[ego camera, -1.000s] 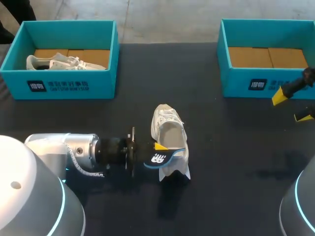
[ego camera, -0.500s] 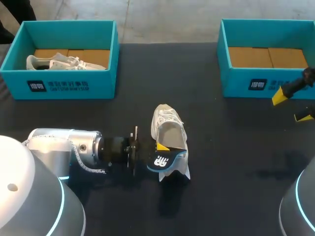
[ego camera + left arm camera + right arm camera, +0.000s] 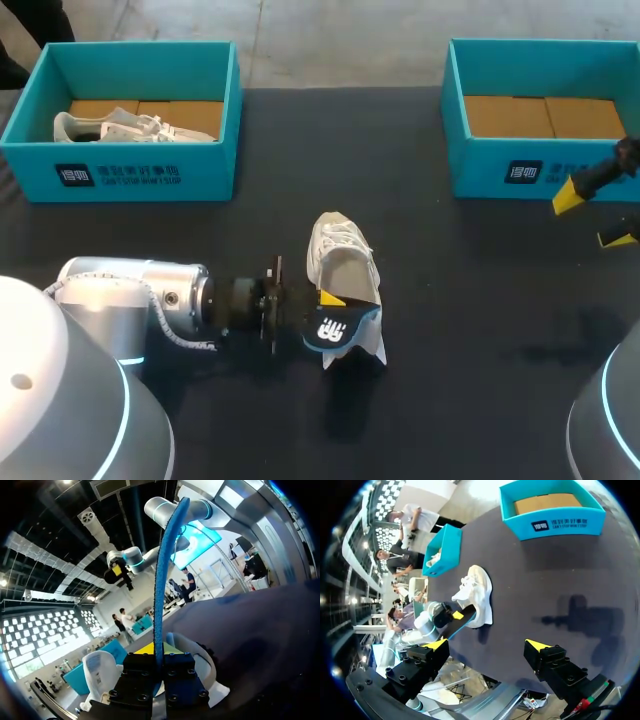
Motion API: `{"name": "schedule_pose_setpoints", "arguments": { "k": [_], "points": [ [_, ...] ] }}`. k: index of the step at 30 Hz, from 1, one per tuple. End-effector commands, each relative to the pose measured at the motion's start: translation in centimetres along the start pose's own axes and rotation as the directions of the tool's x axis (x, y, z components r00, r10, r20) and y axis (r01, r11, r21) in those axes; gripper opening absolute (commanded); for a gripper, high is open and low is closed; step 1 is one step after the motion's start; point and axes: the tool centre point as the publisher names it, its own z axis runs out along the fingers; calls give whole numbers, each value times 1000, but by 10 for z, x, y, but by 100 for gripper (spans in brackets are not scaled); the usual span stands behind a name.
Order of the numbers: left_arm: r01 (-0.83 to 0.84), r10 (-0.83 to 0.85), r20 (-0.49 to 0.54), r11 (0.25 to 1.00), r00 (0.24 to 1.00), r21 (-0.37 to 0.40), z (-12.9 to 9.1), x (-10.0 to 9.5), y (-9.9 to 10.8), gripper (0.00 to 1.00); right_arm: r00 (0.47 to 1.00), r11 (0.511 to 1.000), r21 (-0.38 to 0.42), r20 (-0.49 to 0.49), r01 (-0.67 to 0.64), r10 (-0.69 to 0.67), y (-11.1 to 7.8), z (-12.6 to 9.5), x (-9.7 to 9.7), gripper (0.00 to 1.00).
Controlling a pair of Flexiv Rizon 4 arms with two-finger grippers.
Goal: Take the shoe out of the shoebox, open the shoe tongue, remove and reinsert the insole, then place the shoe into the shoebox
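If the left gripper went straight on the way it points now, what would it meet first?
Probably the white shoe: the left gripper, shut on the blue insole, points at its heel end; depth is unclear.

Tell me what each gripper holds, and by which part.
The left gripper clamps the blue insole by one end; the right gripper is open, holding nothing.

Head view: even, diffuse light from overhead, moderate brightness. The dark tabletop [image 3: 480, 300] gives almost no reflection. A soft shadow lies below the shoe [image 3: 345, 260] at lower centre of the frame, with fainter patches at lower right. There is a bright sheen on the left arm [image 3: 130, 290] casing, lower left.

Right wrist view: a soft-edged shadow falls on the tabletop ahead of the right hand [image 3: 487, 645], and the tabletop's edge bows.

Left wrist view: strongly backlit by ceiling lamps. The insole [image 3: 162, 570] shows dark against the glare.
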Motion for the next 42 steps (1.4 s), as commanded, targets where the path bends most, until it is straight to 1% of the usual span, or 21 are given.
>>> {"name": "schedule_pose_setpoints", "arguments": {
  "k": [1, 8, 23, 35, 42],
  "points": [
    [-2, 2, -5, 1000, 1000, -5, 3, -1, 6, 0, 1000, 1000, -1, 2, -1, 1, 0, 0, 0, 100],
    [-17, 17, -2, 1000, 1000, -26, 2, -5, 15, 0, 1000, 1000, -1, 2, -1, 1, 0, 0, 0, 100],
    [-51, 48, -34, 994, 998, -94, 7, -11, 36, 0, 1000, 1000, -1, 2, -1, 1, 0, 0, 0, 100],
    [-106, 99, -52, 982, 994, -155, 3, -14, 38, 0, 1000, 1000, -1, 2, -1, 1, 0, 0, 0, 100],
    [-95, 89, -54, 986, 995, -135, 5, -11, 36, 0, 1000, 1000, -1, 2, -1, 1, 0, 0, 0, 100]
  ]
}}
